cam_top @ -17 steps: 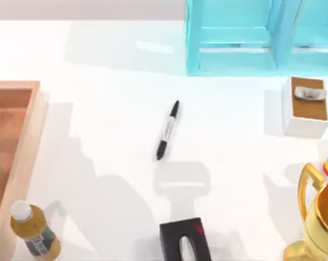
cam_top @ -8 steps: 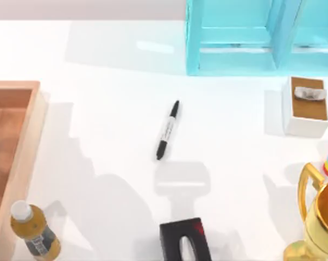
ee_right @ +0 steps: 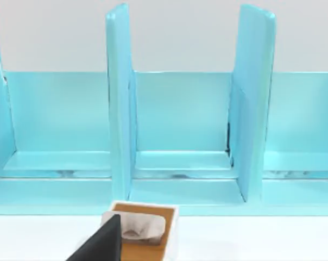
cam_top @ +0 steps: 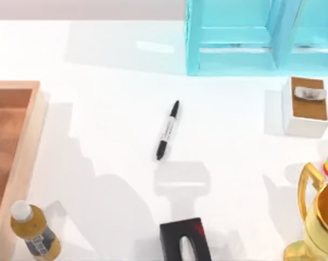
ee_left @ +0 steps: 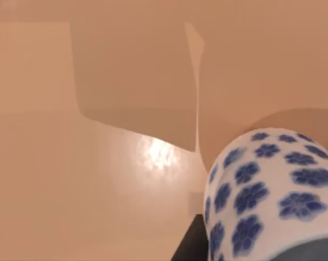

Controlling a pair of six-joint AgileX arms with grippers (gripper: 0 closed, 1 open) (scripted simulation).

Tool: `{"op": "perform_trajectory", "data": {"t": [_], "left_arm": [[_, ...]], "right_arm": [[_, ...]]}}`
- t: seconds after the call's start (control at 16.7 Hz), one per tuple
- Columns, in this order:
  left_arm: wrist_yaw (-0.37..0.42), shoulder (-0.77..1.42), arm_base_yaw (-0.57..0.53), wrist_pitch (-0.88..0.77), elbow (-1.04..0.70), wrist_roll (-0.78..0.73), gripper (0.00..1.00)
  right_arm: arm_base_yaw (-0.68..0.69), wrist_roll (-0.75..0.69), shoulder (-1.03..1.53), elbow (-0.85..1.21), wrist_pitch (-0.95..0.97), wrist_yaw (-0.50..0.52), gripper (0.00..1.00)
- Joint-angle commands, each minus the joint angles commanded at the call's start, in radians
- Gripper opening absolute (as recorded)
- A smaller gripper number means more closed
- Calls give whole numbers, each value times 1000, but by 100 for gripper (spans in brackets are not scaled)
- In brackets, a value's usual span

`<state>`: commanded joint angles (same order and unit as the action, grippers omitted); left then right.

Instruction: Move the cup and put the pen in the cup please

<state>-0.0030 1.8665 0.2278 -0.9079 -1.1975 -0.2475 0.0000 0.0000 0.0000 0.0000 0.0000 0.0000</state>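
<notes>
While the pen (cam_top: 168, 130) lay flat on the white table (cam_top: 99, 65) near the middle of the top view, tilted with its tip toward the far side, nothing touched it. The cup (ee_left: 272, 196), white with blue flowers, was seen close up in the left wrist view against the tan inner surface of the wooden tray (cam_top: 23, 141), which sat at the table's left edge. A dark part of the left gripper (ee_left: 188, 249) was just beside the cup; couldn't tell whether it touched or how the grip stood. A dark part of the right gripper (ee_right: 101, 244) showed in the right wrist view, facing the turquoise shelf (ee_right: 180, 136) and the white tissue box (ee_right: 145, 225) in front of it; its grip state couldn't be told either. On the top view, the amber bottle (cam_top: 33, 231) stood at the near left beside the tray, a black box (cam_top: 184, 239) at the near middle, the gold trophy (cam_top: 319, 223) at the near right, and the tissue box (cam_top: 305, 106) well apart from the pen on the right.
</notes>
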Motion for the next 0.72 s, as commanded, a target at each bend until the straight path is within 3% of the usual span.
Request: {"op": "perform_trajectory", "data": {"t": [0.42,0.72], "left_arm": [[-3,-7,-19,-23,-93,62,0],[-8,-31,-131,-173,-285,231,0]], "right_arm": [[0,0,0,0,0,0,100],[0,0,0,0,0,0,100]]}}
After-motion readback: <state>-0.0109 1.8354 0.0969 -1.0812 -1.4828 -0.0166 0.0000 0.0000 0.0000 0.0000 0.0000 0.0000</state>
